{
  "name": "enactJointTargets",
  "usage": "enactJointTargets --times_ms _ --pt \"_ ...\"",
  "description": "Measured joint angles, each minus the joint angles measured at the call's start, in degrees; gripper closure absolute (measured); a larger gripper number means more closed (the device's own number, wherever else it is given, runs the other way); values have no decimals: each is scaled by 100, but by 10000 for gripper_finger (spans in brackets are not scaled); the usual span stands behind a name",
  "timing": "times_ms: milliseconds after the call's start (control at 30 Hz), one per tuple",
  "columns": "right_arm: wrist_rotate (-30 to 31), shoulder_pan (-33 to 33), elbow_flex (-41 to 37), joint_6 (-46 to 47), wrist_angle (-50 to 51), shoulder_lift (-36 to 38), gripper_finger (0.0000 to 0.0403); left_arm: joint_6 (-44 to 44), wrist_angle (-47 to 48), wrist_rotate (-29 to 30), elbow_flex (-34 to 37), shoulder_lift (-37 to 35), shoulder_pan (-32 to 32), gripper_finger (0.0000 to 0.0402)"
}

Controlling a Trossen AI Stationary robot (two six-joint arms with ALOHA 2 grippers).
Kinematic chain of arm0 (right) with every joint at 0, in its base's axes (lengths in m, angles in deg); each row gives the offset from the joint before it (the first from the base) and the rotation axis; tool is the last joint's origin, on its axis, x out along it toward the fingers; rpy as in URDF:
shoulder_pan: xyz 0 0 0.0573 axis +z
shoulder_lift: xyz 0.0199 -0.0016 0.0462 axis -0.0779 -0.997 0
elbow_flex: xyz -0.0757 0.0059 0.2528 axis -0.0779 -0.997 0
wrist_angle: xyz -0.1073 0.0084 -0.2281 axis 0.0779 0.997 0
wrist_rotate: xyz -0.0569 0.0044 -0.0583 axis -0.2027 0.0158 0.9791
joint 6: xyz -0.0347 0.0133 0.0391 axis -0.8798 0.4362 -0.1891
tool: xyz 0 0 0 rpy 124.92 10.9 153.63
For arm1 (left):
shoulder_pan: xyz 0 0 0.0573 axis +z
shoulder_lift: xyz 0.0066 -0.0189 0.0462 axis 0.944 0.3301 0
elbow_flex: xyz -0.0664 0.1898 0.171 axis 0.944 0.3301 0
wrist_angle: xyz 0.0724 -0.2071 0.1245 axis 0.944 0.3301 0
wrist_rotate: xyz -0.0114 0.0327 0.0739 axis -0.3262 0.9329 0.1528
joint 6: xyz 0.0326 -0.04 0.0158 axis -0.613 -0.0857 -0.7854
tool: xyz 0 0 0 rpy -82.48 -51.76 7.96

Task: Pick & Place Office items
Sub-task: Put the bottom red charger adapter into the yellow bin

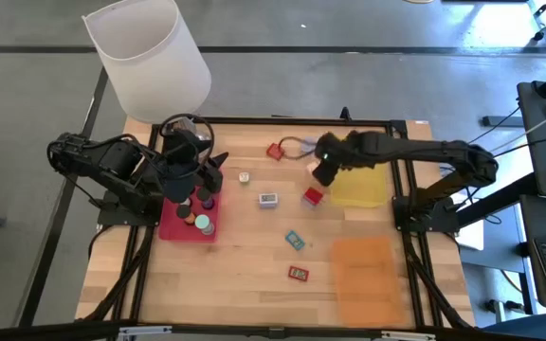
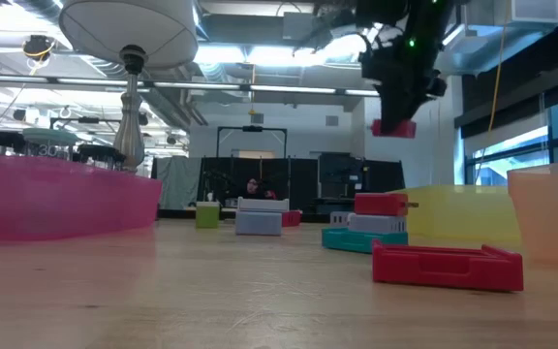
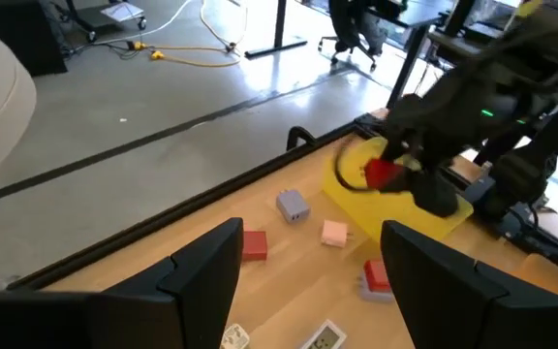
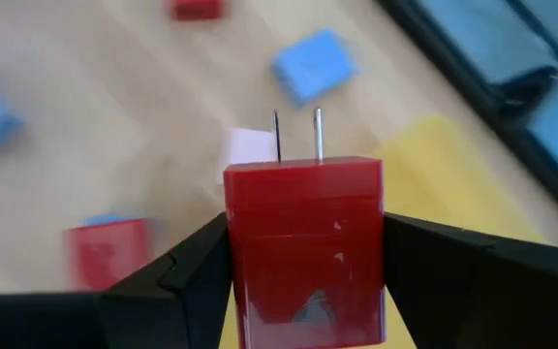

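Red plug adapter point(image 4: 303, 247) fills the right wrist view, a squarish block with two thin metal prongs sticking out forward, pinched on its flat sides between the right tool's point(image 4: 303, 262) fingers. So that tool is clamped on the adapter. In the low view it hangs well above the bench point(image 1: 254, 275); from overhead it sits over the far left corner of the yellow tray, toward the far right of the bench.

Handling guess: hard plastic, light, stiff, smooth faces that could slip or twist if squeezed off-centre. Holding the broad flat sides like it does now looks right; I'd keep off the prongs, they're the only part likely to bend.

Left tool point(image 1: 180, 175) hovers over the pink tray point(image 1: 171, 227) at the left edge, fingers standing apart with nothing between them.

Containers: the pink tray already holds a few round pieces, black and teal, bunched in its near part. Yellow tray looks bare from above, orange tray point(image 1: 362, 275) at the near right too. Loose on the wood: another red block point(image 1: 313, 196) just beside the yellow tray, a small white device point(image 1: 268, 199) mid-bench, a teal rectangle point(image 1: 295, 239) and a flat red one point(image 1: 298, 273) nearer the front.
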Motion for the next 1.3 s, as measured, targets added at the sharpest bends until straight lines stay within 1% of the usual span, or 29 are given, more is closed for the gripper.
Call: enactJointTargets --times_ms 133,233,333,467,567,667,833,1033,1300 --pt "-30 -562 -149 -375 90 9 182 156 0 0 0 0 -1 160" --pt "-50 -900 -553 -586 70 7 183 264 1 -2 0 26 -1 160" --pt "-155 -1225 -1054 -607 -102 7 183 299 0 -1 0 28 -1 160" --pt "-406 -1614 -1618 -604 -653 7 183 294 0 43 2 67 -1 160" --pt "-540 -1813 -1985 -604 -1256 5 183 291 0 234 0 101 9 160" --pt "-563 -1990 -2259 -581 -1804 5 180 286 0 379 2 144 12 160" --pt "-560 -2253 -2501 -577 -2318 5 175 283 0 461 2 171 12 160" --pt "-559 -2419 -2657 -501 -2617 5 174 283 0 459 2 177 12 160" --pt "-546 -2456 -2697 -398 -2870 3 173 281 0 457 2 177 12 160"
